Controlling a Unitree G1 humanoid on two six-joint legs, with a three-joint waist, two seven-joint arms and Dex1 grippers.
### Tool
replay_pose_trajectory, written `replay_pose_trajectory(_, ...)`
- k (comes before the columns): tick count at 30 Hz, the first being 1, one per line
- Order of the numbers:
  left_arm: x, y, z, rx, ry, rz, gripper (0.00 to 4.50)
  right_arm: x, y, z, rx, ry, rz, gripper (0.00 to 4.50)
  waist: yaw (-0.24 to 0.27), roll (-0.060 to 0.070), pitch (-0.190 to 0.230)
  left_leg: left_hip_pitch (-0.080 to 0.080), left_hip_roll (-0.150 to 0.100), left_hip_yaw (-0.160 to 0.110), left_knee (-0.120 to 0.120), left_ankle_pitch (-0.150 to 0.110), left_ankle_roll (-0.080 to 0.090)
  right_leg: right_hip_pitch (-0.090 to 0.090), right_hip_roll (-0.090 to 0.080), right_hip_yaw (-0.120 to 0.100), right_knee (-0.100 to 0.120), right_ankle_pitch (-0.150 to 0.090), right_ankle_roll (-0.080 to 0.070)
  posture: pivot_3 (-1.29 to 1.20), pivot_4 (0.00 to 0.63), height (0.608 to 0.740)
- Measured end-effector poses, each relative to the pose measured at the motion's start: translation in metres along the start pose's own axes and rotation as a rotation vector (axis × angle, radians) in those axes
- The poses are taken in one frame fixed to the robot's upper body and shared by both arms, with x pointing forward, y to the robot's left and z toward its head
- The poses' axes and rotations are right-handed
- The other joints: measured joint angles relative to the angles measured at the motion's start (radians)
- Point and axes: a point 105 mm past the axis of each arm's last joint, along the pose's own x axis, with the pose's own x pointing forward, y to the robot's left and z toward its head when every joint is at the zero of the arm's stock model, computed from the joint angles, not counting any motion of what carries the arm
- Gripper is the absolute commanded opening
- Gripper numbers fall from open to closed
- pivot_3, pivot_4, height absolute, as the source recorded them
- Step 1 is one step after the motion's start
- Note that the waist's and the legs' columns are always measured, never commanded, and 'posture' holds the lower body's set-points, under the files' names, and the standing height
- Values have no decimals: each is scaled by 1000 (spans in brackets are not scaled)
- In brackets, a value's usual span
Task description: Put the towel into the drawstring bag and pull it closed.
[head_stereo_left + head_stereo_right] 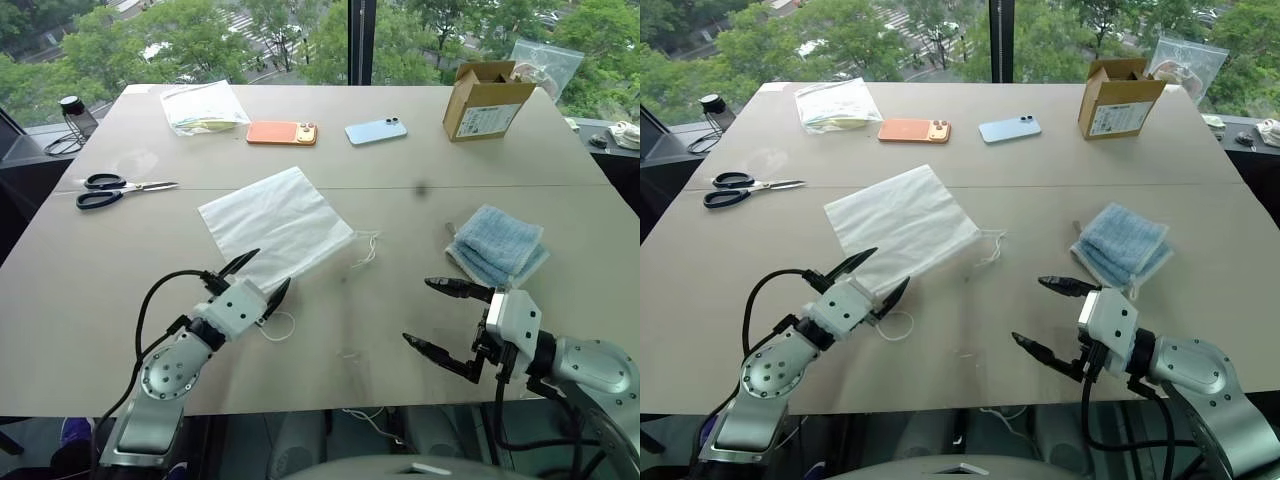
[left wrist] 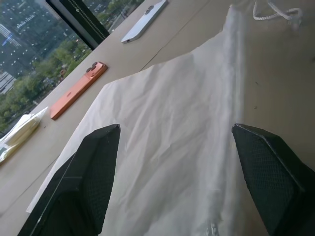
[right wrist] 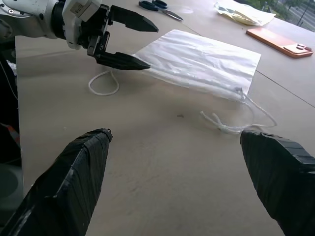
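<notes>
Left eye view: drawstring bag (image 1: 276, 224) flat on surface (image 1: 400, 300).
Left end effector (image 1: 254, 277): open, at bag's corner.
Right end effector (image 1: 437, 318): open, empty.
Towel (image 1: 497, 245): folded, untouched.

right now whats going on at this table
A two-armed robot is starting to bag a towel. Its left pincer is open at the near corner of the flat white drawstring bag, gripping nothing. The right pincer is open too, short of the folded blue towel, which lies untouched on the table.
</notes>
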Motion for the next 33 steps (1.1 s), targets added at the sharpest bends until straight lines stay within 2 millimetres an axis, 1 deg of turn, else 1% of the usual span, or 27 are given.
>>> replay_pose_trajectory(7,2,2,-2,13,22,10,3733,0,0,0,1,1,0,4500,0,0,0,0,0,0,0,0,0,0,0,0,0,0,0,0,150,740)
replay_pose_trajectory(14,4,3,-10,8,80,19,3733,0,1,-1,6,4,0,4500,-1,0,0,0,0,0,0,0,0,0,0,0,0,0,0,0,150,740)
replay_pose_trajectory(19,14,11,-11,-19,104,47,3733,-1,1,-1,7,5,-2,4500,0,0,0,0,0,0,0,0,0,0,0,0,0,0,0,0,150,740)
replay_pose_trajectory(20,18,13,-10,-38,113,49,3211,0,0,-2,8,4,-9,4500,1,0,0,0,0,-1,1,0,0,0,0,0,0,0,0,0,150,740)
replay_pose_trajectory(21,21,13,-10,-52,116,47,2934,0,-1,-1,7,2,-17,4500,0,0,0,0,0,-1,1,0,0,0,0,0,0,0,0,0,150,740)
replay_pose_trajectory(22,25,11,-8,-101,122,34,2519,0,-3,-1,4,0,-40,4500,0,0,0,0,0,-1,1,0,0,1,0,0,0,0,0,0,150,740)
replay_pose_trajectory(23,31,8,-7,-186,129,11,2001,2,-6,-1,3,-4,-68,4500,0,0,0,0,0,-1,1,0,0,1,0,0,1,0,0,0,150,740)
replay_pose_trajectory(24,34,5,-6,-271,138,-10,1585,2,-9,-2,1,6,-86,4500,-2,0,0,0,0,-1,1,0,0,1,0,0,1,0,1,0,150,740)
replay_pose_trajectory(25,38,1,-5,-400,151,-35,1044,3,-13,-3,4,25,-105,4500,-2,0,0,0,0,-1,2,0,0,1,0,0,1,2,3,0,150,740)
replay_pose_trajectory(26,41,-3,-4,-538,167,-67,694,4,-17,-5,8,49,-118,4500,-4,0,0,0,0,-1,2,0,0,1,1,-1,1,2,4,0,150,740)
replay_pose_trajectory(27,42,-5,-4,-602,177,-90,309,5,-19,-7,7,65,-125,4500,-5,0,0,0,0,-1,3,0,0,1,1,-1,1,2,4,0,150,740)
replay_pose_trajectory(28,43,-8,-3,-758,197,-144,53,5,-22,-11,9,114,-127,4500,-7,0,0,0,0,-2,3,0,0,1,1,-1,2,2,4,0,150,740)
replay_pose_trajectory(30,42,-6,-1,-928,221,-186,53,4,-26,-15,28,171,-114,4500,-7,0,0,0,0,-4,3,0,0,1,2,-2,2,2,4,0,150,740)
replay_pose_trajectory(31,43,-2,1,-1008,232,-203,53,7,-29,-13,56,172,-107,4500,-7,0,0,0,0,-5,3,0,0,1,3,-3,2,2,4,0,150,740)
replay_pose_trajectory(33,48,3,8,-1119,236,-235,53,10,-43,-8,77,165,-134,4500,-6,0,0,0,0,-6,3,0,0,2,3,-4,2,2,4,0,150,740)
